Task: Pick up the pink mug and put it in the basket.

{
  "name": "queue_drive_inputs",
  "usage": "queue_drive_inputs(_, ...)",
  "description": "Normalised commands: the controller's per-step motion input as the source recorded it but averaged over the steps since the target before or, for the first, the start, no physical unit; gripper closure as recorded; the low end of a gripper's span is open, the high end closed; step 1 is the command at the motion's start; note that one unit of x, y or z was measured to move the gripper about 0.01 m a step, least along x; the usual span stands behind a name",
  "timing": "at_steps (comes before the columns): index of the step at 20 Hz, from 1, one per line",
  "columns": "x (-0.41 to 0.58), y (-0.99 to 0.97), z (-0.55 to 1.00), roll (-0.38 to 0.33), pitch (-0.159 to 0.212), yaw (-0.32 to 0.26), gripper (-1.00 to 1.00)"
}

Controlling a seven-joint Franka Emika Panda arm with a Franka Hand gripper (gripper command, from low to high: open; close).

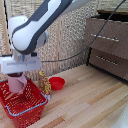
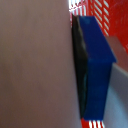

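In the exterior view my gripper [image 1: 18, 76] hangs over the red mesh basket [image 1: 37, 106] at the view's left. It is shut on the pink mug [image 1: 17, 83], which sits low between the fingers, just inside the basket's top. In the wrist view the pink mug [image 2: 32, 65] fills most of the picture, pressed against one dark blue finger pad [image 2: 95, 65]. Red mesh of the basket [image 2: 107, 15] shows behind the finger. The other finger is hidden.
A red shallow bowl [image 1: 57, 83] lies on the wooden table top beside the basket. A small yellowish patterned object [image 1: 45, 82] stands between bowl and basket. A dark brown drawer cabinet [image 1: 107, 42] stands at the exterior view's right, with a black cable running to the arm.
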Motion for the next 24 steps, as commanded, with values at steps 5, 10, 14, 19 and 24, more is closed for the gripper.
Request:
queue_drive_inputs(5, 0.000, 0.22, -0.51, -0.018, -0.022, -0.032, 1.00)
queue_drive_inputs(10, -0.105, 0.36, -0.16, 0.005, -0.125, -0.062, -1.00)
queue_drive_inputs(14, -0.026, 0.13, 0.17, 0.026, -0.076, -0.020, -1.00)
queue_drive_inputs(19, 0.002, -0.20, 0.52, 0.045, -0.009, -0.004, -1.00)
queue_drive_inputs(24, 0.014, -0.11, 0.85, -0.005, 0.073, -0.004, -1.00)
